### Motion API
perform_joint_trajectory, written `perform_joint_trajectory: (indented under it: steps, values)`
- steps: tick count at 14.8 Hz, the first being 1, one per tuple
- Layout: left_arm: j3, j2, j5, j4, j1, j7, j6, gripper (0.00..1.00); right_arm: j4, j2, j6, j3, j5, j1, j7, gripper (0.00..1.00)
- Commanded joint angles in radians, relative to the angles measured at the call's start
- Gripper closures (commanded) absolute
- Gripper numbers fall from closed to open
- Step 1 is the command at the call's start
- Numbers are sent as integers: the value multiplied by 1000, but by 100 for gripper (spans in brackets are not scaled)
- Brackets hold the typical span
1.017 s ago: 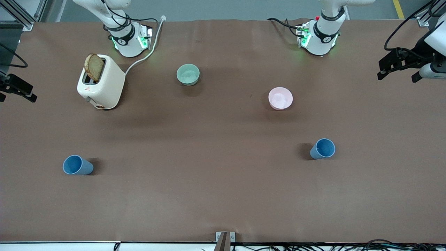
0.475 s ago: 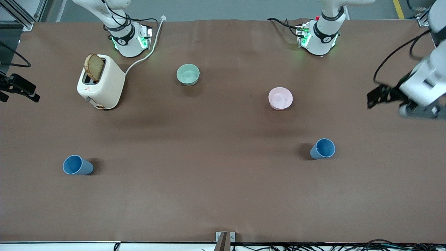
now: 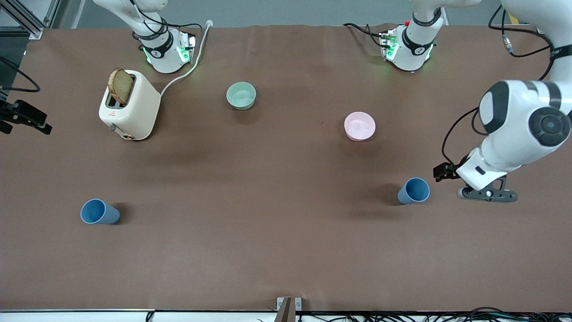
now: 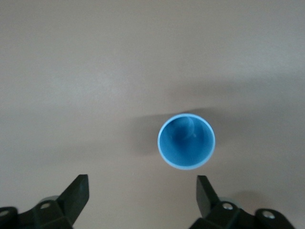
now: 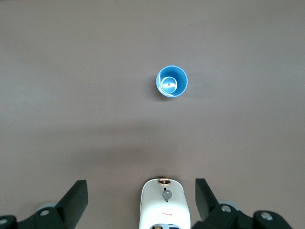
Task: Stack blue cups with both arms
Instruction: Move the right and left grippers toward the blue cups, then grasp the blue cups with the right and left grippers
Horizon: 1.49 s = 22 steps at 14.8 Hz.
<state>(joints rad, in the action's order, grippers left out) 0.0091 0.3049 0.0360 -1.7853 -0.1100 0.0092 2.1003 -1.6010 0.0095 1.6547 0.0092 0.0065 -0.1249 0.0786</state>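
Two blue cups stand upright on the brown table. One cup [image 3: 414,191] is toward the left arm's end; it also shows in the left wrist view [image 4: 186,141]. My left gripper [image 3: 448,174] hangs above the table just beside this cup, toward the table's end; in its wrist view the gripper [image 4: 142,192] is open and empty, with the cup just ahead of its fingertips. The other cup [image 3: 99,212] is toward the right arm's end and shows in the right wrist view [image 5: 172,81]. My right gripper [image 3: 24,118] is high at that table end, open and empty [image 5: 141,196], above the toaster.
A white toaster [image 3: 130,106] with a slice of toast stands near the right arm's base; its cord runs toward that base. A pale green bowl [image 3: 241,95] and a pink bowl [image 3: 359,126] sit farther from the front camera than the cups.
My left arm has swung in from the table's end and down to just beside its blue cup. The right gripper has barely moved. Both cups stay put.
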Motion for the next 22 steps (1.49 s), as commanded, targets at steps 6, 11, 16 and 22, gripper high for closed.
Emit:
perform_joint_trajectory:
  steps: [6, 11, 16, 22]
  values:
    - [-5, 144, 7, -11, 1, 0, 90, 32, 52, 250, 148, 1, -11, -84, 1, 1]
    - [-8, 194, 4, -17, -7, 2, 118, 78, 42, 375, 309, 1, -3, -94, 1, 1]
    - [-24, 186, -28, -5, -2, 2, 118, 100, 42, 509, 451, 1, -3, -104, 1, 1]
    - [-24, 34, -31, 49, 0, -34, 6, 100, 0, 602, 608, 5, -2, -130, 26, 4]
